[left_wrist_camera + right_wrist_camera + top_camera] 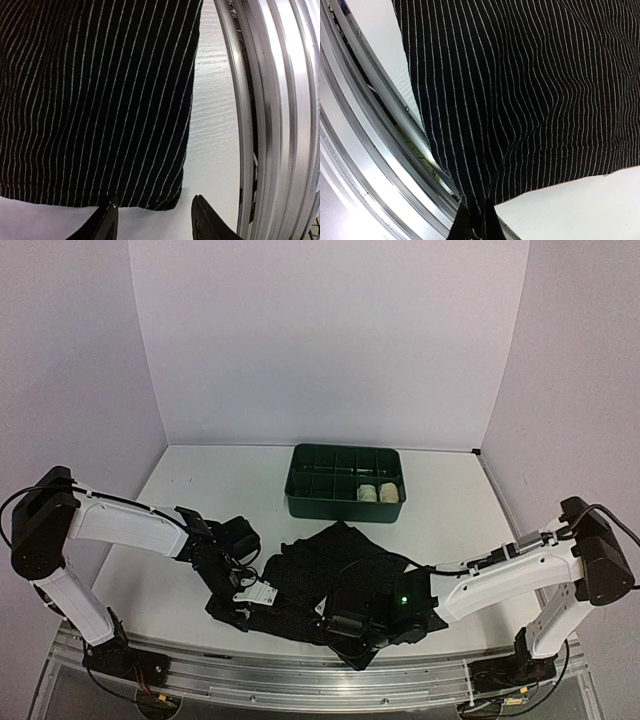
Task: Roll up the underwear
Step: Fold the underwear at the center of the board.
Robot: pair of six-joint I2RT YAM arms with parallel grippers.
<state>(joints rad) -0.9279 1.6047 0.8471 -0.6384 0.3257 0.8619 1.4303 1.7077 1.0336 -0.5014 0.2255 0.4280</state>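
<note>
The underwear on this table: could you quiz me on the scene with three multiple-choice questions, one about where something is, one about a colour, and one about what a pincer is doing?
1. Where are the cream rolls?
A. in the green tray
B. on the bare table
C. under the left arm

2. What does the underwear spread on the table look like?
A. plain red
B. green checks
C. black with thin pale stripes

3. How is the right pincer?
A. wide open over the tray
B. shut on the underwear's edge
C. holding a roll

Answers:
1 A: the rolls sit in the tray's right-hand compartments.
2 C: both wrist views show the stripes close up.
3 B: the right wrist view shows its fingers pinching a fold of the cloth.
</note>
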